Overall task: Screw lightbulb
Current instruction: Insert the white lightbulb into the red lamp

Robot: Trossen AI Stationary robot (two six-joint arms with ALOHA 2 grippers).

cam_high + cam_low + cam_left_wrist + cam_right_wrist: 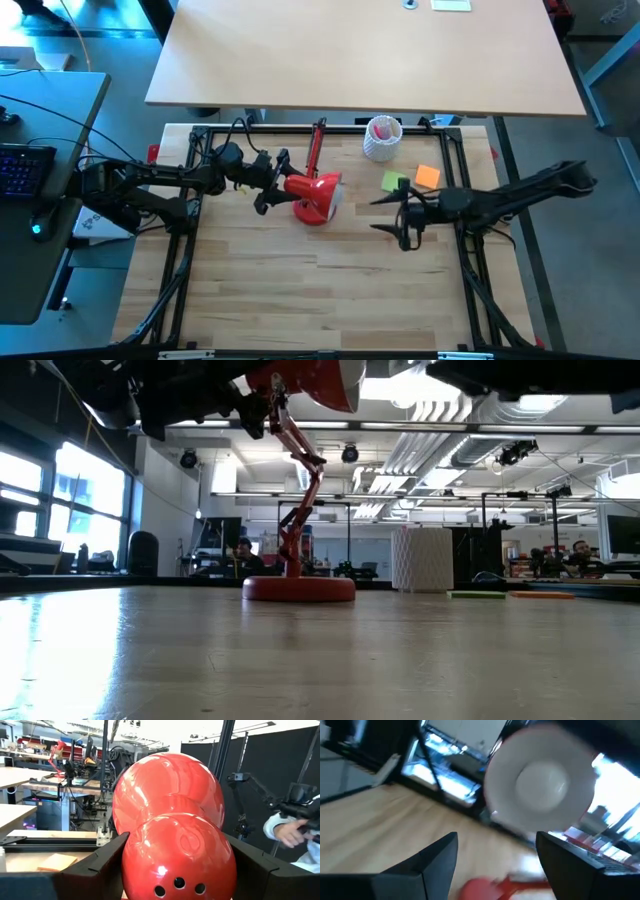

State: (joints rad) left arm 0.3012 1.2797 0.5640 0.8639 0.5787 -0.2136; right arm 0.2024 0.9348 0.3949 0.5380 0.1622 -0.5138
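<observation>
Two dark arms are seen over the wooden counter (300, 290) in the high view. The left tool (272, 184) is found left of the frame's centre, its fingers (100, 865) pressed against either side of the red lamp shade (316, 194), which is thus held between them; in the left wrist view the glossy red shade fills the middle of the frame between the two dark fingers. The right tool (398, 214) is placed right of centre, just beside the shade's open mouth but apart from it, its fingers spread with nothing between them. The lightbulb (541, 779) is shown in the upper right of the right wrist view as a white dome seated in the middle of the shade's white interior. In the low view the lamp's round red base (298, 589) is seen resting on the counter at mid-frame, the jointed red stem rising to the top edge. A white perforated cup (382, 137) is set at the upper middle of the high view, with a green pad (395, 182) and an orange pad (427, 176) lying near it. A person's hand (287, 832) is visible at the right edge of the left wrist view.
</observation>
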